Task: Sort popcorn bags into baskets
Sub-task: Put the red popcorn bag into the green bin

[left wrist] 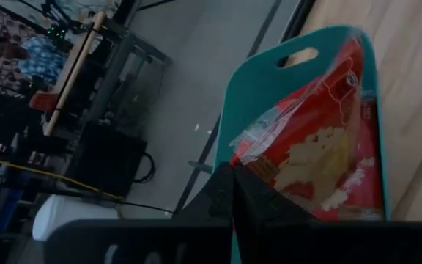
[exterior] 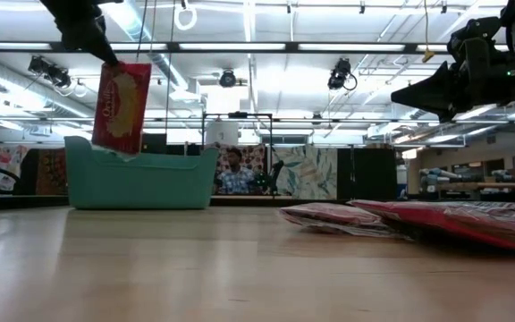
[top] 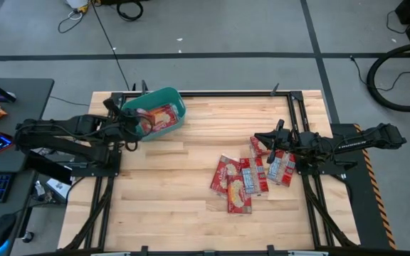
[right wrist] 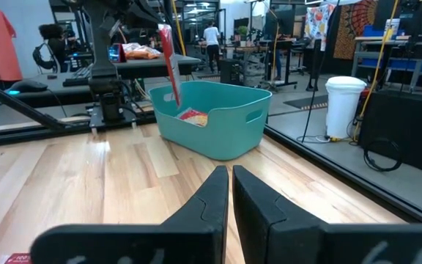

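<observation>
One popcorn bag [exterior: 122,105] hangs upright over the teal basket [exterior: 141,182], its lower edge at the rim. My left gripper [exterior: 105,55] pinches its top corner. Another bag [right wrist: 193,115] lies inside the tub. The basket sits at the table's [top: 169,206] far left corner. The remaining bags [top: 251,176] lie heaped to the right, well apart. My right gripper [right wrist: 230,192] hovers above that heap, fingers pressed together, empty.
</observation>
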Robot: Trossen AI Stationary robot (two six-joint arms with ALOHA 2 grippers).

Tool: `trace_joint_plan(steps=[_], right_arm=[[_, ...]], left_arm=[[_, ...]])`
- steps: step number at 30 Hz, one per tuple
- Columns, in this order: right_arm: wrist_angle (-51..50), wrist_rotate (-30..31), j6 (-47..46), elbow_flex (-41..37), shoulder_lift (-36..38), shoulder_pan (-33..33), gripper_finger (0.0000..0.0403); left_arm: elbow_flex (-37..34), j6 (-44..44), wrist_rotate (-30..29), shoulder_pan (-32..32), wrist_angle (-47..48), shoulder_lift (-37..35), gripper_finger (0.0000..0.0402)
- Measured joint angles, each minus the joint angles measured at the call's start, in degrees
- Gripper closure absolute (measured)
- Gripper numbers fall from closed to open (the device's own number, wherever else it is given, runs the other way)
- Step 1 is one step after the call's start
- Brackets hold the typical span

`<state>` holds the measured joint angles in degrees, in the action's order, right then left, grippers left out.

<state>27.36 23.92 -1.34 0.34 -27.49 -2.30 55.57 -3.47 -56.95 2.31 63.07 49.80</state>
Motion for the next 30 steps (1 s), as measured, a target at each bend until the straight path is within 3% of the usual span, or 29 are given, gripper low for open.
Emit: trace_joint_plan(steps=[9, 15, 30], right_arm=[[0.0, 0.0, 0.0, 0.0, 0.0, 0.0, 0.0377], [0.1, 0.0, 0.0, 0.0, 0.0, 0.0, 0.0377], [0.1, 0.0, 0.0, 0.0, 0.0, 0.0, 0.0377]], left_arm=[[0.0, -3.4, -0.2, 0.0, 10.2, -1.5, 0.0401], [0.0, -3.0, 0.3, 0.0, 11.9, -1.5, 0.0401], [0.0, 13.6, 6.3, 0.0, 11.8, -1.5, 0.0401]])
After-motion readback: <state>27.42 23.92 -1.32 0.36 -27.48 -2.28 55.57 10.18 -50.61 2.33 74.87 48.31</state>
